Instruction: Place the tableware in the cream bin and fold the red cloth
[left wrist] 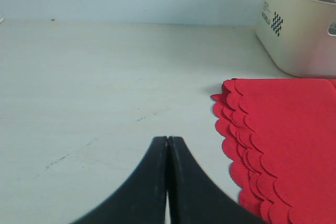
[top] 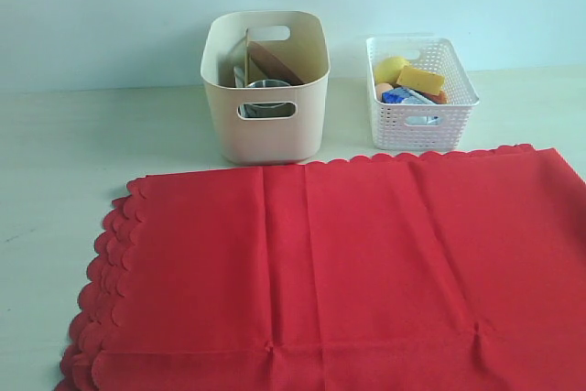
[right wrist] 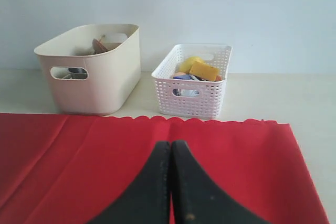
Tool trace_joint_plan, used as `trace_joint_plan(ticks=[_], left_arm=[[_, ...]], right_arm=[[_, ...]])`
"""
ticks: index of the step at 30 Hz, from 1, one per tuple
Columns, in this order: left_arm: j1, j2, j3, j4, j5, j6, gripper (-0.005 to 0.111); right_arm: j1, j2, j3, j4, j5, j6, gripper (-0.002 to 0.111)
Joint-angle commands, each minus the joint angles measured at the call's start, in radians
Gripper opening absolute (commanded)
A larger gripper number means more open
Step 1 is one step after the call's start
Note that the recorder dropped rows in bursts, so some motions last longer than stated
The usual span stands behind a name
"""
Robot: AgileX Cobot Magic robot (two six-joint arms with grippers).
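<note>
Pale tabletop (top: 55, 153) | light blue wall (top: 110, 6) | red cloth (top: 348, 272) | left gripper (left wrist: 167, 140), right gripper (right wrist: 170, 144): together

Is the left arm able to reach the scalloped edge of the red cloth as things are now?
Probably yes: only bare table lies between the shut left pincer and that edge of the red cloth.

A pale blue-white wall (top: 110, 6) rises behind a light, faintly scuffed tabletop (top: 55, 153).

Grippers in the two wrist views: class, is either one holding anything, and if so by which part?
Nothing is held. The left gripper and the right gripper are both shut, jaws pressed together with nothing between them.
</note>
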Motion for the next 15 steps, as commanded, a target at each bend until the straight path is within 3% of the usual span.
trace_joint_plan(ticks=[1, 15], left_arm=[[-0.007, -0.006, -0.004, -0.002, -0.014, -0.003, 0.000], [-0.007, -0.006, -0.004, -0.002, -0.014, -0.003, 0.000]], right_arm=[[-0.030, -0.004, 0.006, -0.019, -0.012, 0.003, 0.000], [-0.058, -0.004, 0.006, -0.029, 0.013, -0.005, 0.000]])
